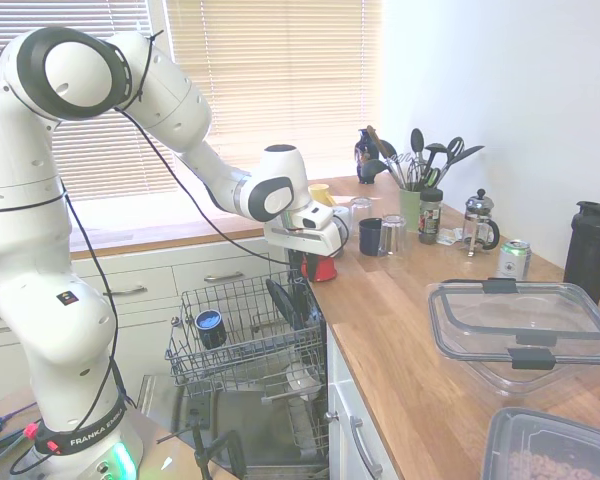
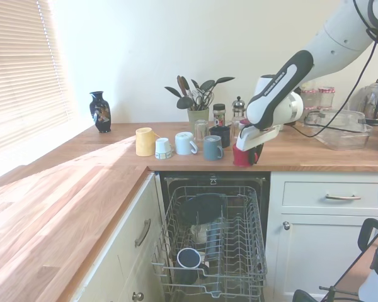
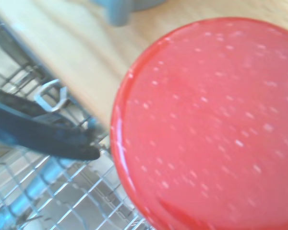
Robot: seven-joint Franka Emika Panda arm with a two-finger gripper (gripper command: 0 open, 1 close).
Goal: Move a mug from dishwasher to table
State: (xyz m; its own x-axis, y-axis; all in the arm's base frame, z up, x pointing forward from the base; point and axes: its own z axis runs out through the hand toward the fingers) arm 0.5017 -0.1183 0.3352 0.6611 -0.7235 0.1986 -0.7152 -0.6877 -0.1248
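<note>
- You see the gripper (image 2: 247,153) holding the mug (image 2: 242,156) at the tabletop (image 2: 315,157) edge, above the dishwasher (image 2: 211,242).
- The arm base reads "FRANKA EMIKA".

the gripper (image 2: 248,153) is covering much of the red mug (image 2: 243,157) in both exterior views, so the fingers' hold is not showing. in the wrist view the mug (image 3: 211,124) is blurring and running off the edge, over the dishwasher (image 3: 48,191).
</note>
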